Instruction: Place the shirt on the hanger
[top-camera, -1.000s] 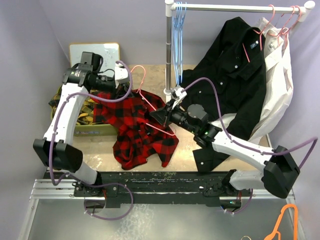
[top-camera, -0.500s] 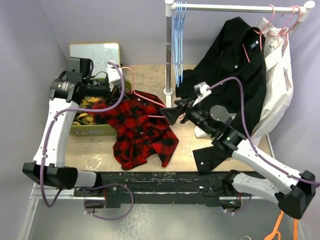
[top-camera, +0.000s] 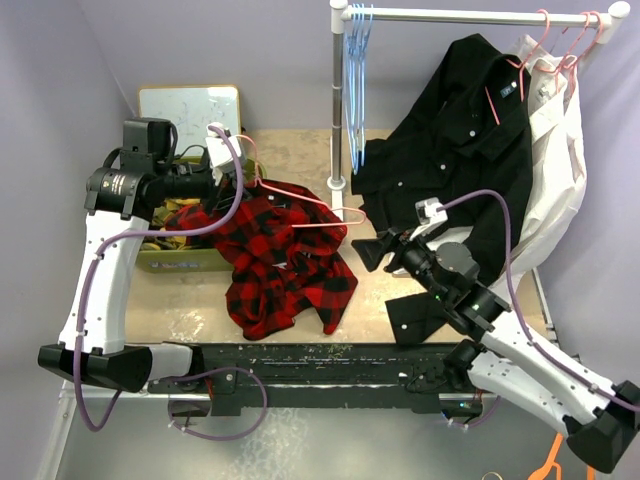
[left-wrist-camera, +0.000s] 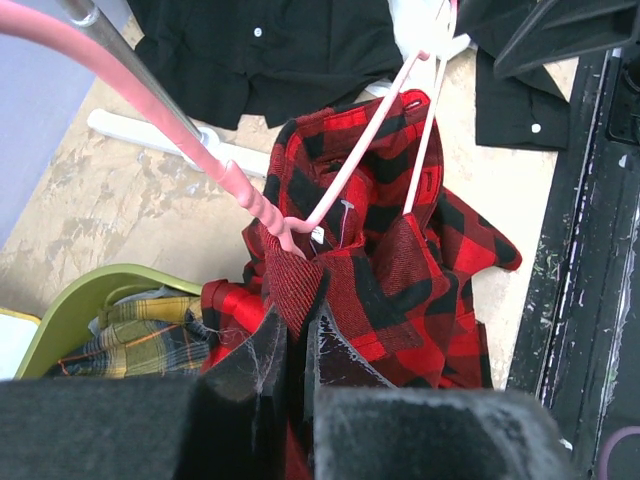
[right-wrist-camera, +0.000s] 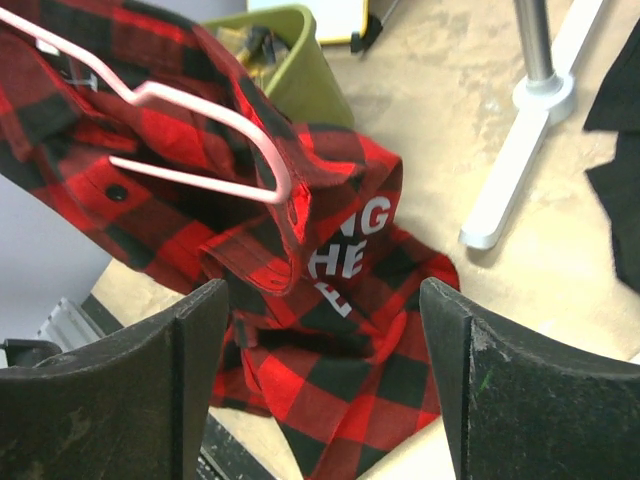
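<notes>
**Shirt pinched at the left, hanger across it, right gripper free**

You work inside purple walls, on a worn beige table (top-camera: 295, 150). At the far left stands a green bin (top-camera: 190, 262) with a yellow-green plaid cloth (left-wrist-camera: 150, 340) inside it.

Just beside the bin, your left gripper (top-camera: 228, 170) has its fingers pressed together on a fold of the shirt (top-camera: 285, 265). The left wrist view shows the checked cloth squeezed between the two pads. This end of the shirt is raised, while the rest lies crumpled on the table in front of the bin. White letters (right-wrist-camera: 350, 240) show on a dark inner part.

The hanger (top-camera: 330, 204) lies across the upper part of the shirt. Its hook is up near the left gripper, and its far corner sticks out to the right, past the cloth. I cannot tell if the wire goes inside a shoulder.

To the right of this corner, near it but not touching, your right gripper (top-camera: 372, 250) has its fingers spread wide with nothing between them.

Further back, a white rack (top-camera: 338, 90) carries blue hangers (top-camera: 355, 70). A black shirt (top-camera: 460, 150) and a pale shirt (top-camera: 555, 130) hang from its rail. An orange hanger (top-camera: 565, 445) lies at the lower right corner.
</notes>
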